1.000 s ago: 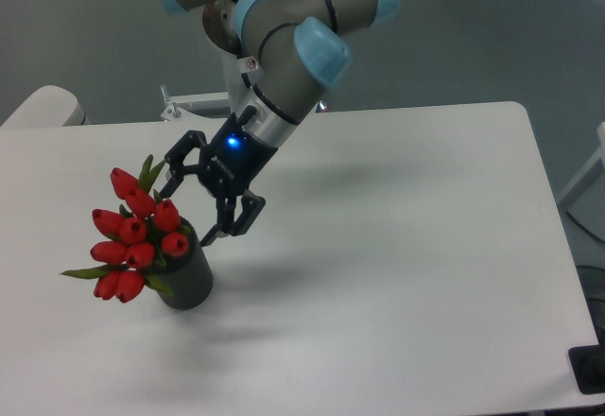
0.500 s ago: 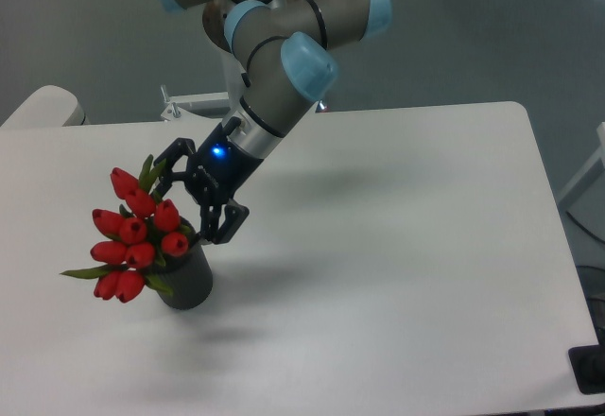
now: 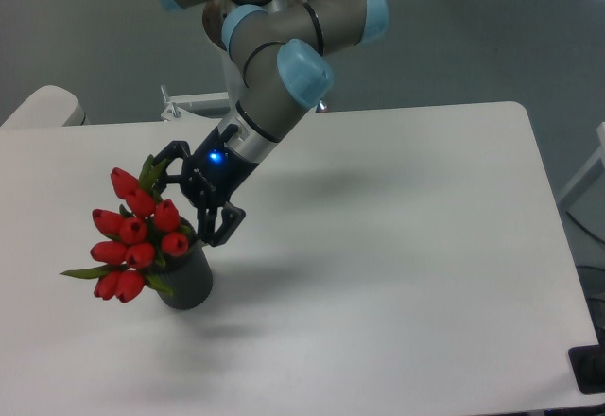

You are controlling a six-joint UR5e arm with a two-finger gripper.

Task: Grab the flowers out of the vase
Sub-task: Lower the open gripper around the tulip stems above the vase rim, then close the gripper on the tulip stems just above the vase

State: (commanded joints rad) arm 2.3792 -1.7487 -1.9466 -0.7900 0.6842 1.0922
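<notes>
The flowers [image 3: 132, 234], a bunch of red tulip buds with green leaves, stand in the vase [image 3: 189, 279], a dark grey cylinder at the left of the white table. They lean out to the left over its rim. My gripper [image 3: 182, 204] is open right beside the bunch, on its upper right side. One finger reaches toward the top buds and the other finger points down at the vase's mouth. Nothing is held between them. The stems are hidden inside the vase.
The white table [image 3: 397, 246] runs to the right and front of the vase. A metal bracket [image 3: 194, 106] sits at the table's back edge behind the arm. A pale rounded object [image 3: 43, 109] lies at the far left.
The gripper has moved left and slightly down, closing in on the flowers; it stays open. Flowers and vase have not moved.
</notes>
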